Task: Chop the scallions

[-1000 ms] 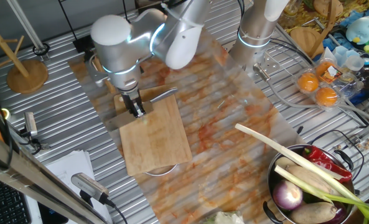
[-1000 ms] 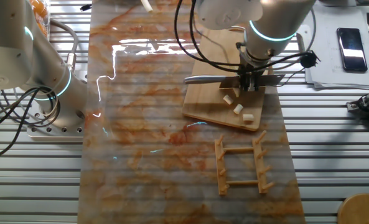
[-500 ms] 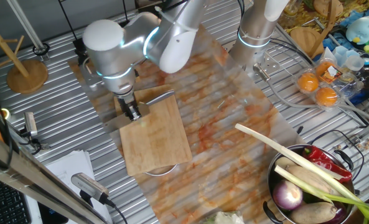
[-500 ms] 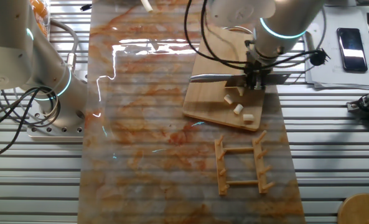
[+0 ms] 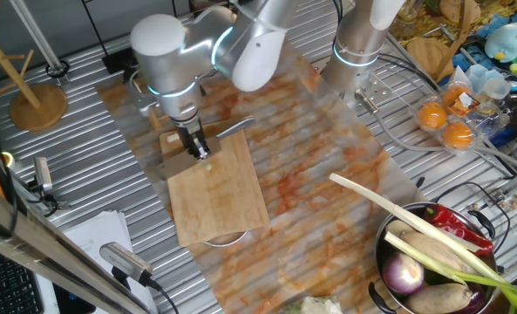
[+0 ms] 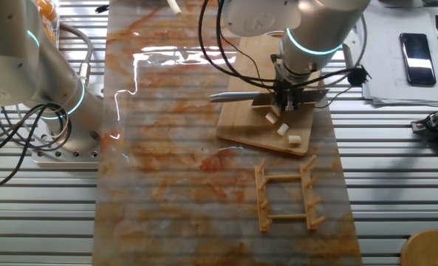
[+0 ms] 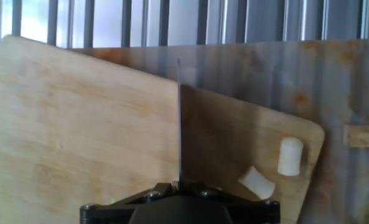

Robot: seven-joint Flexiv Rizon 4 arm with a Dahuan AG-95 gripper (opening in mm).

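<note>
My gripper [image 6: 285, 100] is shut on the blade of a knife [image 6: 241, 95] and hovers over the wooden cutting board [image 6: 248, 129]. The blade stands upright and points right in the other fixed view. In the hand view the blade [image 7: 180, 124] is edge-on, running straight ahead from my gripper [image 7: 179, 186]. The scallions are three short cream chunks [image 6: 283, 129] on the board, just below the knife. Two of them [image 7: 290, 155] show at the board's right corner in the hand view. In one fixed view my gripper [image 5: 197, 148] is at the far end of the board [image 5: 219, 196].
A wooden rack [image 6: 285, 196] lies just beyond the board. A second arm's base [image 6: 56, 103] stands at the left. A metal bowl [image 5: 389, 240] holds a purple onion [image 5: 404, 275] and a long green-leaved stalk [image 5: 397, 214]. A phone [image 6: 416, 48] lies at the right.
My gripper and the knife have shifted left along the board in the other fixed view. The three chunks have not moved.
</note>
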